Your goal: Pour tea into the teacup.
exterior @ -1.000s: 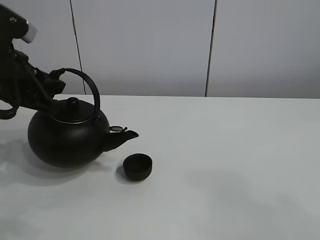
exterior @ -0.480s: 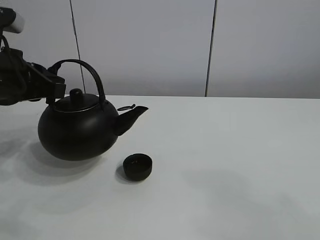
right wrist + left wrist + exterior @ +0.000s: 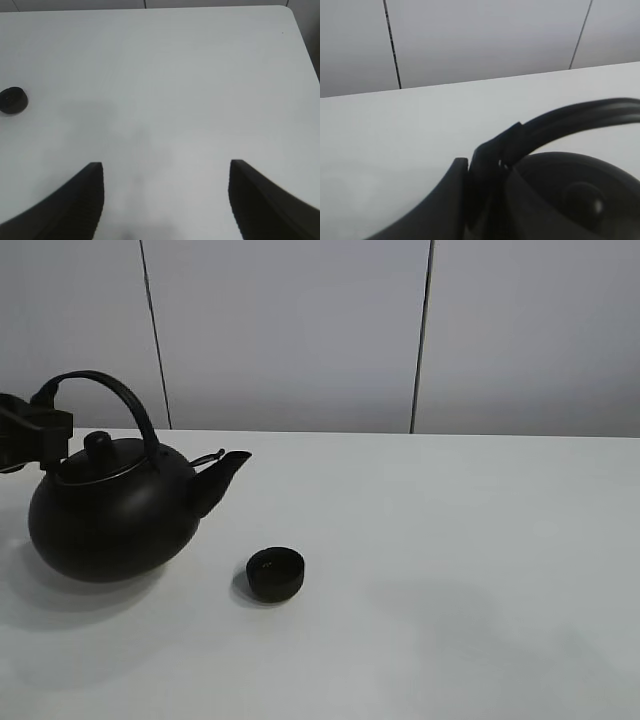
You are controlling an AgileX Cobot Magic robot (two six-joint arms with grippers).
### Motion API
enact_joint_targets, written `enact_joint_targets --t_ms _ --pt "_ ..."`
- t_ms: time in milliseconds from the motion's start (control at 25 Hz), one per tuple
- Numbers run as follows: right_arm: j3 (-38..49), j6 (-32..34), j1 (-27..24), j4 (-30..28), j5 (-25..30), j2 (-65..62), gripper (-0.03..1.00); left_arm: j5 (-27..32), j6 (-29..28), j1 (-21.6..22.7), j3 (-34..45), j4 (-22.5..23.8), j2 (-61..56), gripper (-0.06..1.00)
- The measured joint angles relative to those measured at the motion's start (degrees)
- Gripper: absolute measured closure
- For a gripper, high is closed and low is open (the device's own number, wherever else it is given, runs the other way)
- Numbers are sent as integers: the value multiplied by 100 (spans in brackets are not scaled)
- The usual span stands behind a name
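Note:
The small black teacup [image 3: 275, 573] stands on the white table [image 3: 450, 570], and it also shows in the right wrist view [image 3: 12, 99]. The big black kettle [image 3: 110, 515] sits to the left of the teacup, upright, spout toward the cup. My left gripper [image 3: 48, 425] is shut on the kettle's arched handle [image 3: 560, 122] at its left end. No tea stream shows. My right gripper [image 3: 165, 200] is open and empty above the table, off to the right of the cup and out of the exterior view.
The table's far right edge and corner [image 3: 295, 20] show in the right wrist view. A grey panelled wall [image 3: 300, 330] stands behind the table.
The kettle was tipped with its spout over the cup, then lifted level and carried left. It now sits upright farther left of the teacup, still held by my left gripper.

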Motion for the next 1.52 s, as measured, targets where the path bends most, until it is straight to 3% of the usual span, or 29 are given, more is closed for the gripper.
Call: enact_joint_targets --t_ms 360,920,1200,1520 --pt "0 0 0 0 -6 0 48 -579 284 361 484 -39 -7 83" --pt "0 0 0 0 -6 0 48 -1053 846 371 468 -89 768 83" --pt "0 0 0 0 -6 0 48 -1053 771 371 468 -72 768 83" --pt "0 0 0 0 -5 0 48 -1089 393 371 468 127 768 75"
